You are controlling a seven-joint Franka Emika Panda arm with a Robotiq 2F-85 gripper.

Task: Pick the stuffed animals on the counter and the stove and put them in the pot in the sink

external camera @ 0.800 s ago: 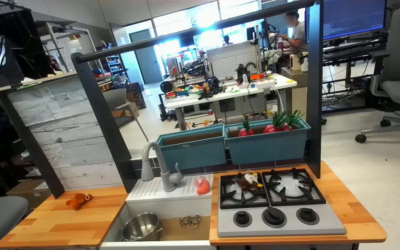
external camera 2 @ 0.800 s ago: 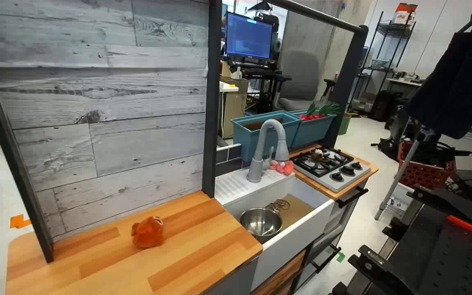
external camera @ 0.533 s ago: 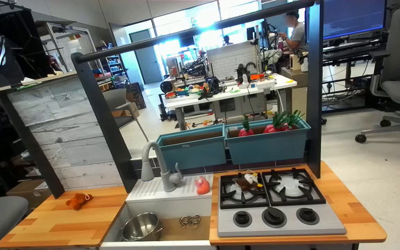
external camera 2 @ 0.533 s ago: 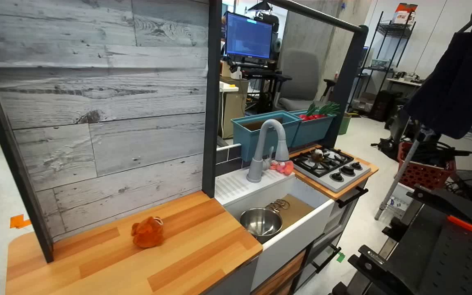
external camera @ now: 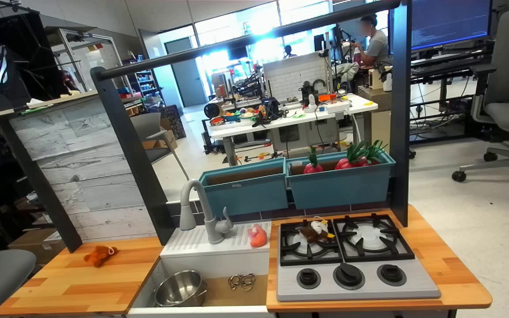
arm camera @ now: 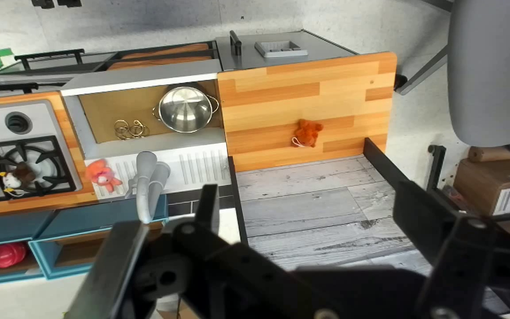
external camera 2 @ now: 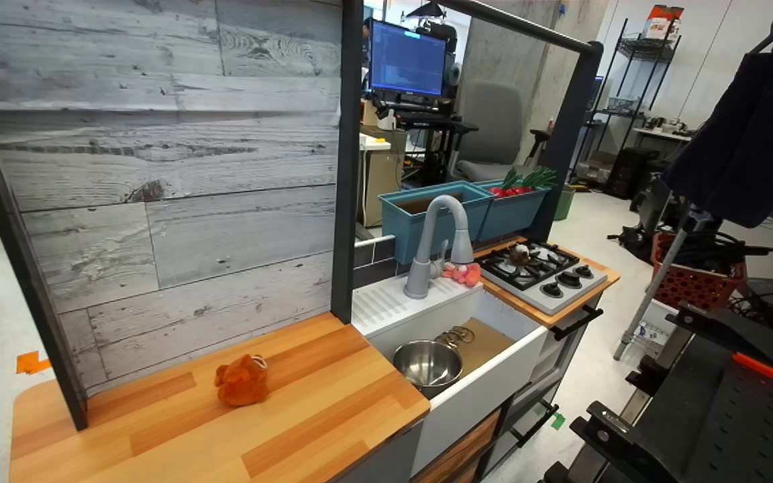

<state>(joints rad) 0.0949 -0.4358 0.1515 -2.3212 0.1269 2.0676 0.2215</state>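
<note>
An orange-red stuffed animal (external camera: pixel 100 255) (external camera 2: pixel 242 381) (arm camera: pixel 308 133) lies on the wooden counter (external camera: pixel 82 287) (external camera 2: pixel 319 409) (arm camera: pixel 272 110). A brown and white stuffed animal (external camera: pixel 315 232) (external camera 2: pixel 519 255) (arm camera: pixel 24 173) rests on a burner grate of the stove (external camera: pixel 290 287) (external camera 2: pixel 547 305). Pink and coral, a third plush (external camera: pixel 257 236) (external camera 2: pixel 464 274) (arm camera: pixel 100 170) sits on the ledge behind the sink (external camera: pixel 197 312) (external camera 2: pixel 480 396). The shiny pot (external camera: pixel 181 289) (external camera 2: pixel 428 365) (arm camera: pixel 186 109) stands empty inside the basin. Seen only in the wrist view, my gripper (arm camera: pixel 305 195) is open, apart from everything, nothing between its fingers.
A grey faucet (external camera: pixel 192 198) (external camera 2: pixel 437 235) (arm camera: pixel 148 186) rises behind the basin. Metal rings (external camera: pixel 241 281) (arm camera: pixel 131 129) lie beside the pot. Teal planters (external camera: pixel 340 183) (external camera 2: pixel 433 215) and a grey plank panel (external camera 2: pixel 178 154) (arm camera: pixel 299 212) with dark posts stand along the back.
Only the person in the background has shifted slightly. The toys, pot and kitchen stand as before, and no arm shows in the exterior views.
</note>
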